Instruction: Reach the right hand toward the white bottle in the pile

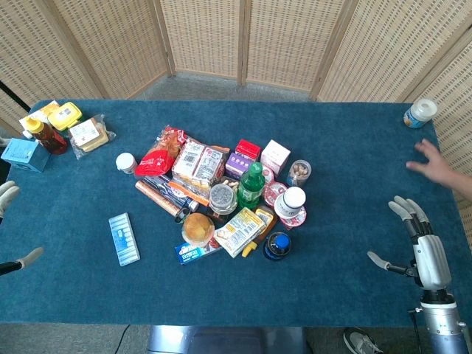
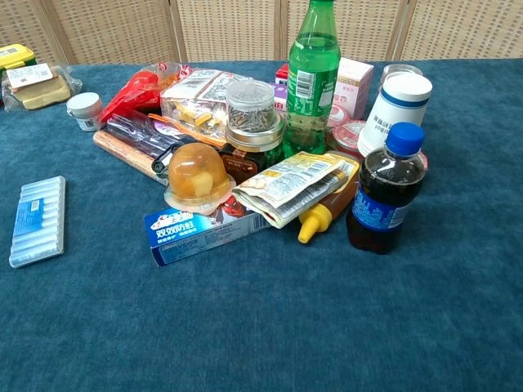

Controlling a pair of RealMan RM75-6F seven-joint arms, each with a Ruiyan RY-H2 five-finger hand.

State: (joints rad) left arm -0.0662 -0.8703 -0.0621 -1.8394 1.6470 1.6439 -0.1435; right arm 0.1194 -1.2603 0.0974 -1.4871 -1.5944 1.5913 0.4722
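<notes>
Wicker screens stand behind the blue surface (image 1: 346,147). At its 4 o'clock corner I see my right hand (image 1: 420,243), fingers spread, holding nothing, well apart from the pile. Its white bottle (image 1: 290,203) stands at the pile's 3 o'clock edge, just beside the green bottle (image 1: 251,184). My left hand (image 1: 9,221) shows only partly; it is open and holds nothing.

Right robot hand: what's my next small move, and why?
Probably ease the right robot hand forward and left toward the white bottle. It's open, holds nothing, and sits well short of the pile, with bare table between; the cola bottle stands nearby.
</notes>
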